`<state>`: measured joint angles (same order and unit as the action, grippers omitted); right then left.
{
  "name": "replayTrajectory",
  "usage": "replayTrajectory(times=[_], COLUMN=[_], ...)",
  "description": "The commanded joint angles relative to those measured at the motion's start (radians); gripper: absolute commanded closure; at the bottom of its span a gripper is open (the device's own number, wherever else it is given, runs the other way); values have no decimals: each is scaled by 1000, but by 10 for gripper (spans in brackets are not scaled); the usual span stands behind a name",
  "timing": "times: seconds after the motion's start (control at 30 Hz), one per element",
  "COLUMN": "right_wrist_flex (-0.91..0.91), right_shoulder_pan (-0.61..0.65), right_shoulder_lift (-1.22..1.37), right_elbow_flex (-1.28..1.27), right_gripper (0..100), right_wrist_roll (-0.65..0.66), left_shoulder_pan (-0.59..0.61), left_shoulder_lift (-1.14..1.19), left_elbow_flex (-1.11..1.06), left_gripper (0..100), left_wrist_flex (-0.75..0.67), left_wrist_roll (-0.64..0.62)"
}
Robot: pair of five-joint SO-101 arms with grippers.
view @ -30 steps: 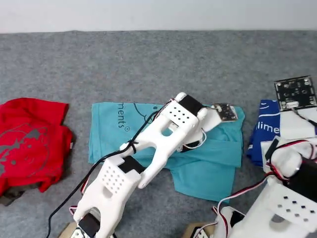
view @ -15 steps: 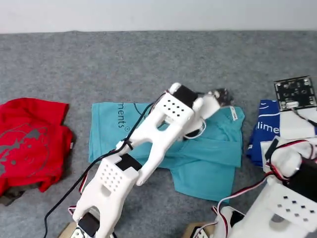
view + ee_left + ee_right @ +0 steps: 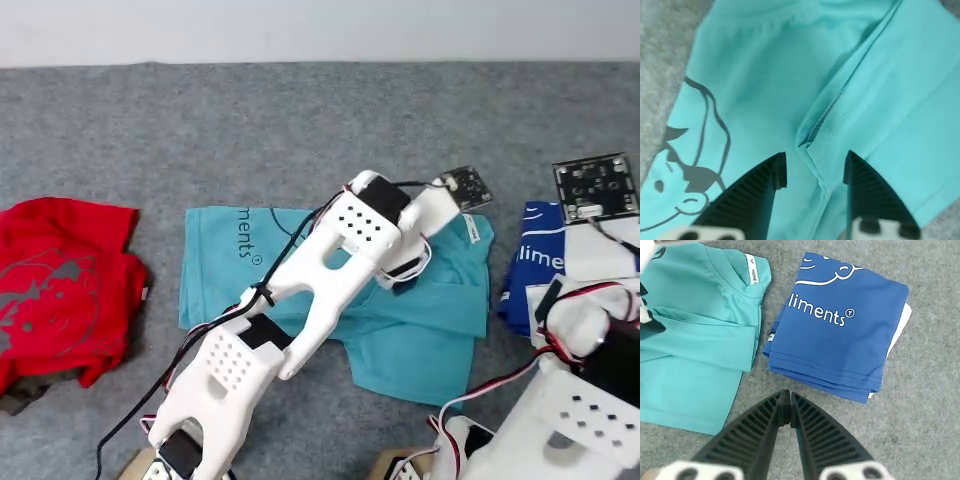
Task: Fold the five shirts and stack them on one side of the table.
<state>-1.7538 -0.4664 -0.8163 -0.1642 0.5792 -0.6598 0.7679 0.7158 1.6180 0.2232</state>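
Tallying progress on the fold-and-stack job.

Blue shirt (image 3: 530, 265): folded into a neat rectangle at the right edge of the high view. It lies on a white layer (image 3: 902, 322) whose edge peeks out along one side. This is likely another folded shirt, but I cannot confirm it. So the stack is started on the right of the desk (image 3: 300, 130), one or two items deep.

Teal shirt (image 3: 420, 340): centre of the high view, lying flat and part-folded. One side is turned in across the body, with a doubled hem running over it, and the lower part is uneven. It is not yet a compact rectangle.

Left claw (image 3: 815, 155): hangs right over that folded seam, fingers spread and gripping nothing, with the seam between the two tips. Judgement: this shirt is the one in hand, mid-fold. At least one more fold and the carry to the blue stack remain.

Red shirt (image 3: 60, 285): left edge of the high view, rumpled, well apart from the blue and teal ones — unfolded.

Right claw (image 3: 789, 395): clenched and empty, above bare desk just beside the blue stack.

Estimate: under halfway — one or two shirts done, one mid-fold, two untouched (the red one and a dark one peeking out under it).
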Motion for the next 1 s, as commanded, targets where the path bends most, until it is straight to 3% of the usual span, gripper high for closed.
replayTrajectory(times=[0.0, 0.2, 0.47, 0.97], right_wrist_flex=[-39, -39, -39, -39], right_shoulder_pan=[-12, -12, -12, -12], right_shoulder_lift=[-19, -19, -19, -19], right_elbow_flex=[9, 9, 9, 9], right_gripper=[987, 987, 987, 987], right_wrist_roll=[6, 5, 3, 3], left_shoulder_pan=[5, 8, 2, 0], left_shoulder_lift=[-8, -8, -9, -11], left_elbow_flex=[-47, -120, -122, -33], left_gripper=[805, 821, 997, 961], left_wrist_flex=[-48, -106, -112, -3], left_wrist_roll=[32, 38, 40, 40])
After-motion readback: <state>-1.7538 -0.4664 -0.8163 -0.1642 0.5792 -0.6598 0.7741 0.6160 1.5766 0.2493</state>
